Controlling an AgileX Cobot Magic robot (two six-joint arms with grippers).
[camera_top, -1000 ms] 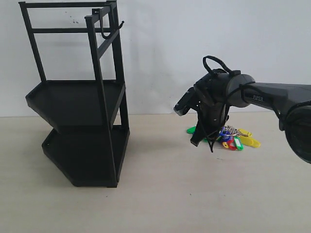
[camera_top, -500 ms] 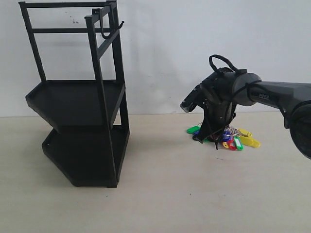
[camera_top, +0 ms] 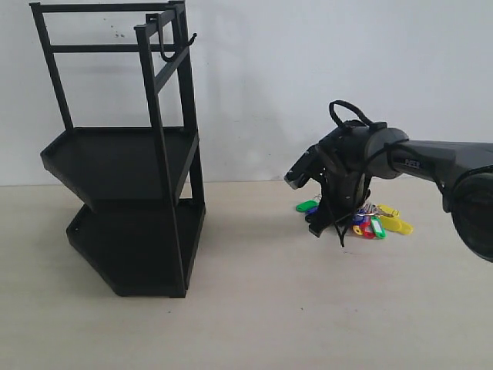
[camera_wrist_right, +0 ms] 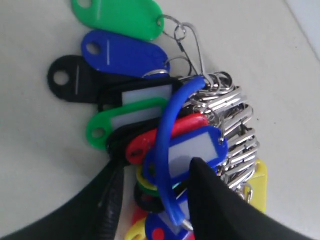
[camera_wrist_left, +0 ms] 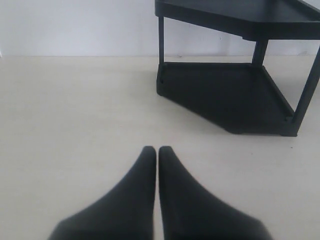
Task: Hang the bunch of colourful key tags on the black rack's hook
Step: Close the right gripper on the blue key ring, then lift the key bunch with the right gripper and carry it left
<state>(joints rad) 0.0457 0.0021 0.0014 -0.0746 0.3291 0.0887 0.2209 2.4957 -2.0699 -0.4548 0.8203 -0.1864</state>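
The colourful key tag bunch (camera_top: pixel 379 222) lies on the tabletop at the right, near the wall. My right gripper (camera_top: pixel 326 219) is down at its left side. In the right wrist view the right gripper (camera_wrist_right: pixel 155 165) is open, its fingers standing either side of the bunch's blue loop (camera_wrist_right: pixel 165 150) with red, green and blue tags (camera_wrist_right: pixel 197 150) between them. The black rack (camera_top: pixel 131 177) stands at the left, with its hook (camera_top: pixel 165 54) hanging from the top rail. My left gripper (camera_wrist_left: pixel 154 150) is shut and empty over bare table, facing the rack's lower shelf (camera_wrist_left: pixel 225 95).
A white wall runs behind the beige table (camera_top: pixel 269 308). The rack's two tray shelves (camera_top: pixel 115 158) hold nothing. A second small hook tip (camera_top: pixel 192 36) sticks out from the rack's right post.
My right gripper has shifted only slightly and is still down at the key tag bunch. The bunch and the rack have not moved.
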